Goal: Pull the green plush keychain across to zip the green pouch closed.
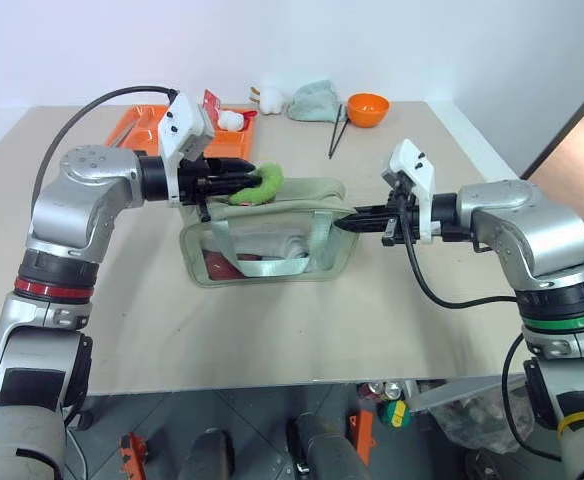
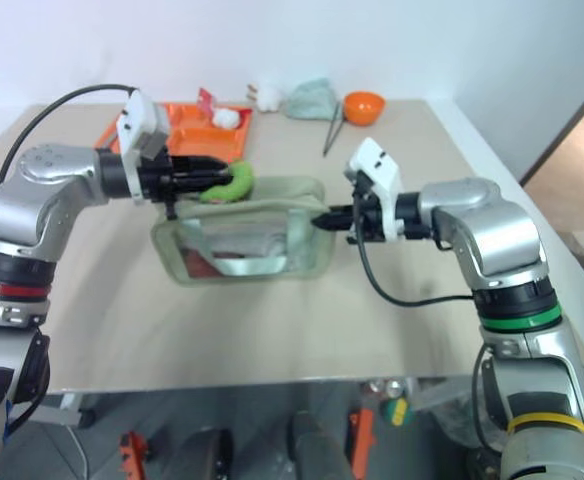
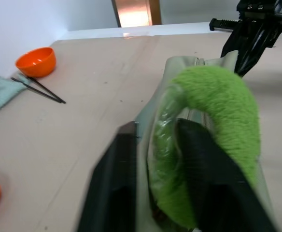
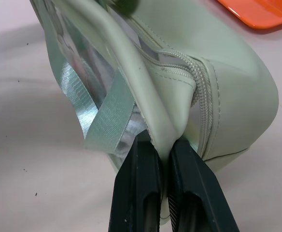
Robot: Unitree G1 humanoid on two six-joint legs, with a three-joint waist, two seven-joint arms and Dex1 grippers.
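Black fingers of the right hand (image 4: 162,193) pinch the green pouch's (image 1: 302,205) end at centre frame; the left hand (image 1: 240,182), part spread, straddles the green plush keychain (image 1: 260,184) (grip unsettled). Next: clamp, pull across.

Silver arms, black fingers (image 4: 136,193), black cables
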